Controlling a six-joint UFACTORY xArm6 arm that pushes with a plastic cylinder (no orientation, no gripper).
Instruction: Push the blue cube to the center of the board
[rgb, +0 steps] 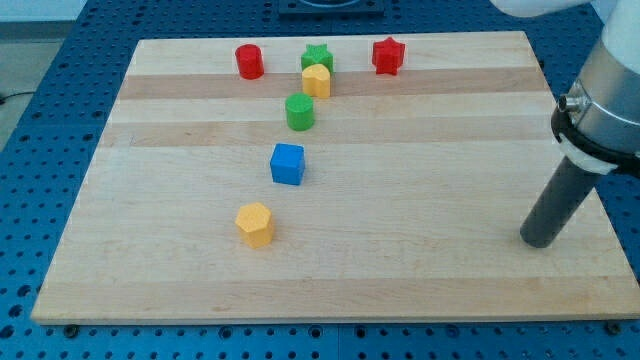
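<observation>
My tip (540, 240) rests bare, well right of the blue cube (287, 164); an off-centre push risks deflecting it toward the green cylinder (299, 112)

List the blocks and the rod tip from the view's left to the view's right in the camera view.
Red cylinder → yellow hexagonal block → blue cube → green cylinder → red star-shaped block → my tip. The green star and the yellow block touching it overlap, so I leave them out.

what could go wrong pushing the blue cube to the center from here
My tip sits far to the view's right of the blue cube, so a direct approach might shove it left, off centre. Circling behind it risks clipping the yellow block or the green cylinder nearby.
</observation>
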